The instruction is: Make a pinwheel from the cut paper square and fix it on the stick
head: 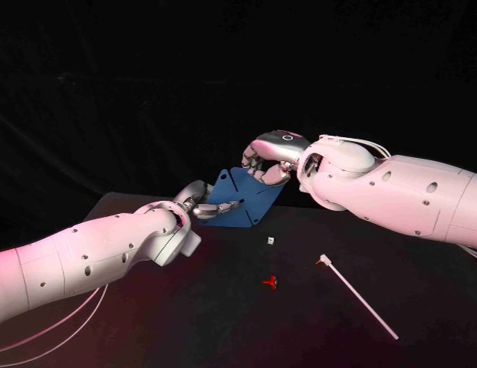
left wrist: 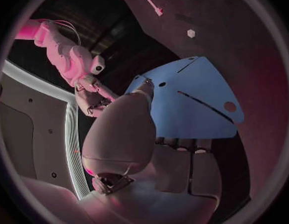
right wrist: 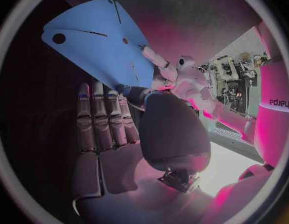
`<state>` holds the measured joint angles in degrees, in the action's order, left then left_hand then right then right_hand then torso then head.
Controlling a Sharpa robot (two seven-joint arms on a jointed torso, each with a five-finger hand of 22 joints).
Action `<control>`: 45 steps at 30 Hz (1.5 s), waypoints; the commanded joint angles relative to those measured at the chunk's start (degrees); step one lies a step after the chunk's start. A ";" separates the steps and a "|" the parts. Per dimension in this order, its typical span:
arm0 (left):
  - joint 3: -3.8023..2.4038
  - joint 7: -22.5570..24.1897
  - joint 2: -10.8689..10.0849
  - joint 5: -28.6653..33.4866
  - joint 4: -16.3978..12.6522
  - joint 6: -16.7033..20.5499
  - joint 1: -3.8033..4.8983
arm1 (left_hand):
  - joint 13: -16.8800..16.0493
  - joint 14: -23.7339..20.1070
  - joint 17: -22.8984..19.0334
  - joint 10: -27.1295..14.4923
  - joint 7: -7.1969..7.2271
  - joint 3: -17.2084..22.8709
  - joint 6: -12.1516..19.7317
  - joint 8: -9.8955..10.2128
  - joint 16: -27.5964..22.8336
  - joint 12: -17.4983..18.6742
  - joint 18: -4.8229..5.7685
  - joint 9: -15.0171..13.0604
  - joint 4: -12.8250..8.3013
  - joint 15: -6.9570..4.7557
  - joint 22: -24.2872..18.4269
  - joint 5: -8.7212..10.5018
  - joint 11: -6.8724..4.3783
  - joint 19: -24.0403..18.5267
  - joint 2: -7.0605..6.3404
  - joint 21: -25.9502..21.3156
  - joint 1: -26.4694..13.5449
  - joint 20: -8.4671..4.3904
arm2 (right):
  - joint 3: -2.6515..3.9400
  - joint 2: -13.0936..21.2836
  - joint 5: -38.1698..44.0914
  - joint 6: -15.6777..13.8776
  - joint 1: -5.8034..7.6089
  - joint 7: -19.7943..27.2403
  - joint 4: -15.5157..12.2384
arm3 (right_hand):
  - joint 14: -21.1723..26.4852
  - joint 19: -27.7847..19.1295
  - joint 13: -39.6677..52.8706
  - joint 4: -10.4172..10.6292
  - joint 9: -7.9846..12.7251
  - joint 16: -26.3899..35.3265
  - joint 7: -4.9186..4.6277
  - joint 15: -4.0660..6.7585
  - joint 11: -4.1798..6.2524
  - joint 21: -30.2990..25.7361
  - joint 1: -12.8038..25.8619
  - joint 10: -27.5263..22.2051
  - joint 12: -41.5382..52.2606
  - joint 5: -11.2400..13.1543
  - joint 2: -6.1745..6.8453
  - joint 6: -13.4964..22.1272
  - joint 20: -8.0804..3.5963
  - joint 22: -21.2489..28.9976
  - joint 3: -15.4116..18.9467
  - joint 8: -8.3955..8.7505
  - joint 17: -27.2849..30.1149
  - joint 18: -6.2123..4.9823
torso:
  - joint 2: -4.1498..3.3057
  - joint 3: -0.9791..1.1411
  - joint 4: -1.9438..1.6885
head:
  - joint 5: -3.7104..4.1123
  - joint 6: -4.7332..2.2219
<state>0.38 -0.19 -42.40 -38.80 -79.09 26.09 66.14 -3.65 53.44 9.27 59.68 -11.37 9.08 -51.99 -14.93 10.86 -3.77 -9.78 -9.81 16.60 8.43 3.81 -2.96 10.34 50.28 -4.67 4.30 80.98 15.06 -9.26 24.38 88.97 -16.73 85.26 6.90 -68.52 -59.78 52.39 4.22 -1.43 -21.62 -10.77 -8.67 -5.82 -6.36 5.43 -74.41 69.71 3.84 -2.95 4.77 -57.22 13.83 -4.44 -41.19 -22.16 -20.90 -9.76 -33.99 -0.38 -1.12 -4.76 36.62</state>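
Nearest, lying on the black table (head: 195,314): white stick (head: 355,295), thin and long, prob. light and stiff. It would roll if nudged, so best pinched near one end. Just beside its far end, toward the middle, lies a small red pin (head: 270,282); fiddly, needs a fingertip pinch. A bit further off is a tiny white piece (head: 271,241); too small to tell what it is.

Further back, left hand (head: 200,201) is part open at the lower left edge of the blue paper square (head: 248,203), thumb toward one face, other fingers toward the other face. Paper is held up off the table by the right hand, w/ slits running in from the corners and small punched holes.

Handling: very light, floppy, creases or tears easily at the slit ends. Grip lightly on solid edge or by a corner flap, not across a slit. Flaps should bend to the centre w/ little force but prob. spring back unless held.

Farthest, right hand (head: 271,157) pinches the paper's upper edge, thumb against fingers. Only the right hand is gripping.
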 commanded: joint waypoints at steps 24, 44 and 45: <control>-0.03 1.29 0.32 3.67 0.34 -0.06 0.18 | 0.09 3.55 0.10 4.89 1.91 11.77 -4.76 -2.49 -0.23 0.17 -0.78 -1.65 -3.96 -1.59 0.17 0.24 -2.54 2.80 3.05 0.03 9.81 -1.62 | -0.16 -0.33 0.71 -0.20 -0.33 0.26 -0.31 | 0.27 0.12 -0.14 -0.40 -1.14 0.31 -0.15 -0.31 -0.36 -0.32 0.20 0.02 -0.31 0.19 -0.28 -0.15 0.06 0.16 -0.29 -0.12 -0.18 -0.72 | -0.01 0.03 0.05 | -0.53 0.59; -0.01 0.97 -0.64 9.66 0.18 2.22 0.22 | 0.11 3.49 0.04 5.60 2.24 16.23 -4.81 -3.77 -1.07 0.25 -0.73 -2.94 -4.63 -1.78 0.01 0.24 -3.14 2.60 1.26 -0.48 7.29 -1.72 | -0.77 1.42 -7.00 -8.45 -1.35 -0.91 3.97 | 13.72 -7.55 -0.68 18.36 4.86 6.47 -4.13 -6.05 -7.00 -1.66 -8.24 -23.77 -0.18 0.04 5.94 14.04 2.49 0.61 37.74 10.92 4.97 1.30 | 0.04 -0.01 -0.03 | -0.37 0.09; 0.00 1.11 -0.68 10.24 0.32 3.12 0.22 | 0.11 3.43 0.03 5.62 2.25 16.61 -4.76 -3.85 -1.16 0.26 -0.73 -3.04 -4.74 -1.75 0.01 0.24 -3.14 2.56 1.12 -0.48 7.04 -1.70 | -0.78 2.01 -8.56 -10.34 -1.48 -0.27 3.96 | 13.12 -7.48 -0.53 18.25 4.97 6.26 -4.73 -5.95 -6.85 -1.60 -8.55 -21.67 0.09 -0.02 5.05 13.84 2.52 0.58 37.02 10.88 5.04 1.16 | 0.06 -0.01 -0.01 | -0.51 0.07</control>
<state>0.43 0.69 -43.08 -31.44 -78.81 27.20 66.25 -3.60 56.74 9.28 64.77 -9.21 25.48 -56.65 -18.56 9.97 -3.78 -9.76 -12.80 11.90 6.76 3.92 -2.97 7.21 52.75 -3.58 4.10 88.42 13.22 -10.07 25.97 85.03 -20.31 83.82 5.86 -64.68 -46.33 45.20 3.59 16.96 -16.71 -4.37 -11.18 -11.76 -13.24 3.78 -83.08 47.33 3.78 -2.97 10.41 -43.10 16.49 -3.79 -3.84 -11.29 -15.92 -9.21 -33.98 -0.38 -1.12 -5.08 36.75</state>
